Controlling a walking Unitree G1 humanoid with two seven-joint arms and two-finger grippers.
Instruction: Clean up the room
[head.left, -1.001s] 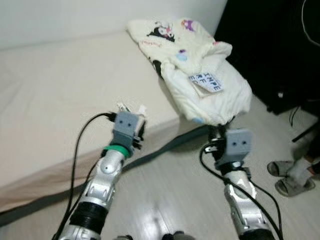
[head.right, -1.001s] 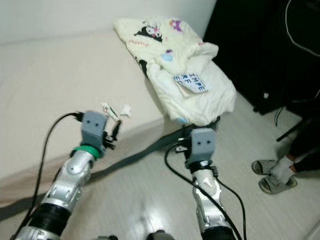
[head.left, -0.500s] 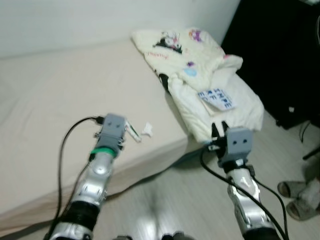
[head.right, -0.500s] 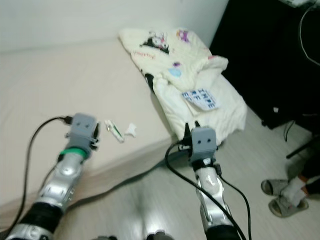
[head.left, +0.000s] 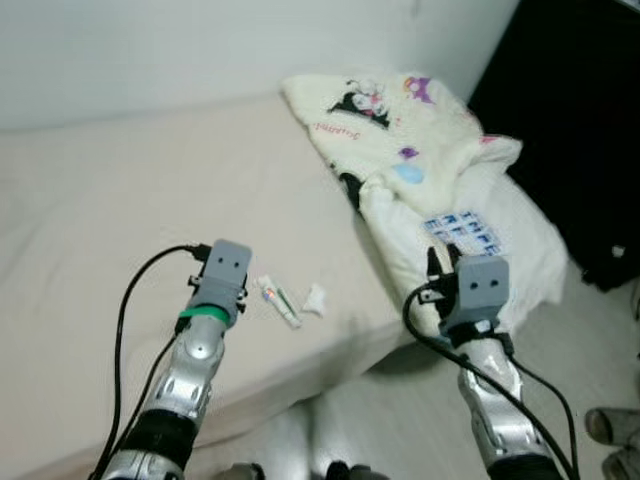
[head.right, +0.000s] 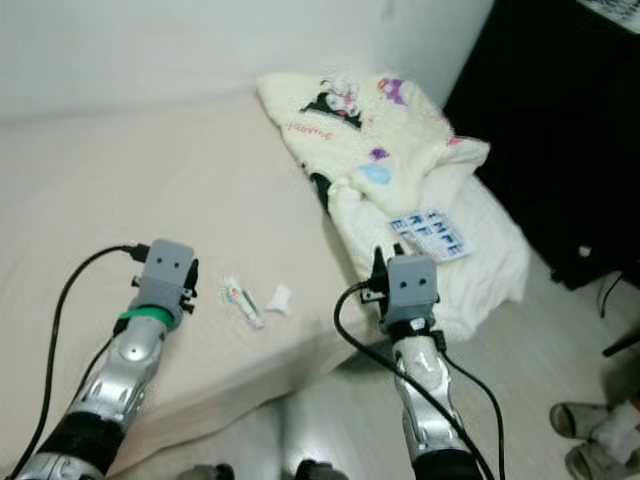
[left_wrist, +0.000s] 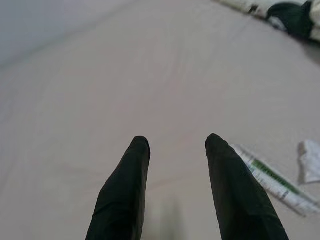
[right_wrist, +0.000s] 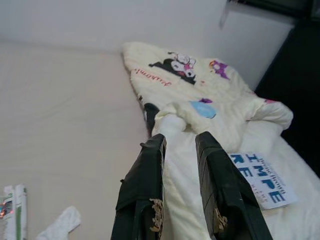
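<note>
Beige sheet under the released left hand (left_wrist: 175, 142) lies well below its fingers beside the small wrapper (head.left: 280, 301) and crumpled tissue (head.left: 315, 298), while the slightly parted right hand (right_wrist: 179, 141) holds nothing

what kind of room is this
Most likely a bedroom. A wide mattress in a plain beige sheet takes up most of the scene, and a cream quilt printed with cartoon characters is bunched at its corner. A small wrapper and a crumpled tissue lie on the sheet.

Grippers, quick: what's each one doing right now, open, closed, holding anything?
Left gripper: open, empty, over the bed beside the small tube.
Right gripper: open, empty, pointing at the blanket.
</note>
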